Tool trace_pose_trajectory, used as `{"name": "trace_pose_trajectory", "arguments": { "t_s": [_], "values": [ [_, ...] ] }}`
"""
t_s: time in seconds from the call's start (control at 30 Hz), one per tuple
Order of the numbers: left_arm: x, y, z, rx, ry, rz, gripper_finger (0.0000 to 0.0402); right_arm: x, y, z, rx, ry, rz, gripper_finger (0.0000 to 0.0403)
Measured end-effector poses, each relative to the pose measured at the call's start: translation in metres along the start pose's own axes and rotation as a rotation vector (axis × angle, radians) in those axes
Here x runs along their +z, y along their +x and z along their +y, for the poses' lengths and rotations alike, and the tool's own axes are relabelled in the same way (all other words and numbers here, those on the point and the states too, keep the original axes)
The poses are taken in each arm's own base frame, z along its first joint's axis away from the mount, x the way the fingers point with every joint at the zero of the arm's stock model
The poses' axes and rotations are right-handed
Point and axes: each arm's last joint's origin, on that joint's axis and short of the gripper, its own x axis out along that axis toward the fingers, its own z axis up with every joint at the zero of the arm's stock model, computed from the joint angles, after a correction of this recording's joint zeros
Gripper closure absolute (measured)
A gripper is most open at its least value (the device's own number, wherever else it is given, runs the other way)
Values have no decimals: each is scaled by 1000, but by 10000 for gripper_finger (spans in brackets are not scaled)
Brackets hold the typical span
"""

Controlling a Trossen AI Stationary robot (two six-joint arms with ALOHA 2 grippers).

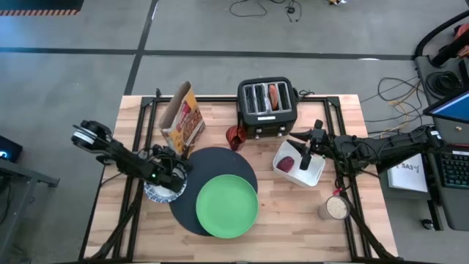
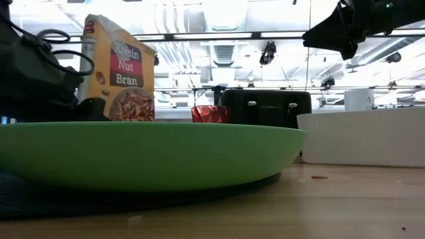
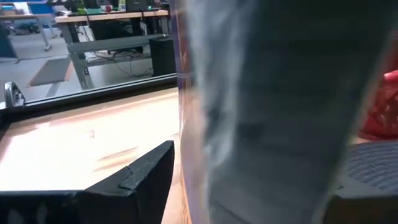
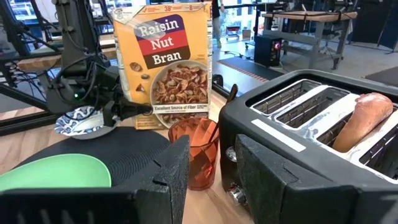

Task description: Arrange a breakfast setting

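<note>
My left gripper (image 1: 170, 178) hung at the cereal box, jaws spread around its side as far as I could judge; the small patterned bowl overlapped the black mat's (image 1: 220, 161) left edge, beside the green plate (image 1: 226, 206). Neither the right wrist view nor the high view showed that bowl (image 4: 81, 121) raised. My right gripper (image 1: 305, 158) waited over the white tray (image 1: 314, 176), jaws part open.

Green plate (image 1: 226, 207) on black mat (image 1: 212, 163), left claw (image 1: 174, 176) at cereal box
</note>
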Motion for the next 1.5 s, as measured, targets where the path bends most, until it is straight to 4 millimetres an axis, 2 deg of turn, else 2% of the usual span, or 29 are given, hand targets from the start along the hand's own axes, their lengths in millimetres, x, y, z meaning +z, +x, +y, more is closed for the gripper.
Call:
{"name": "trace_pose_trajectory", "arguments": {
  "t_s": [0.5, 0.6, 0.8, 1.23, 1.5],
  "values": [
    [-6, 8, 0, 43, -40, -2, 250, 2, 0, 0, 2, -1, -15, 282],
    [-5, 7, 0, 42, -44, -2, 284, 2, 0, 0, 2, -1, -15, 282],
    [-3, 7, -1, 38, -70, -4, 389, 2, 0, 0, 2, -1, -15, 282],
    [7, 4, -10, 22, -170, -56, 401, 1, 0, 0, 4, 19, -12, 282],
    [47, -14, -26, -25, -135, -132, 401, 1, 0, 0, 6, 29, -12, 282]
  ]
}}
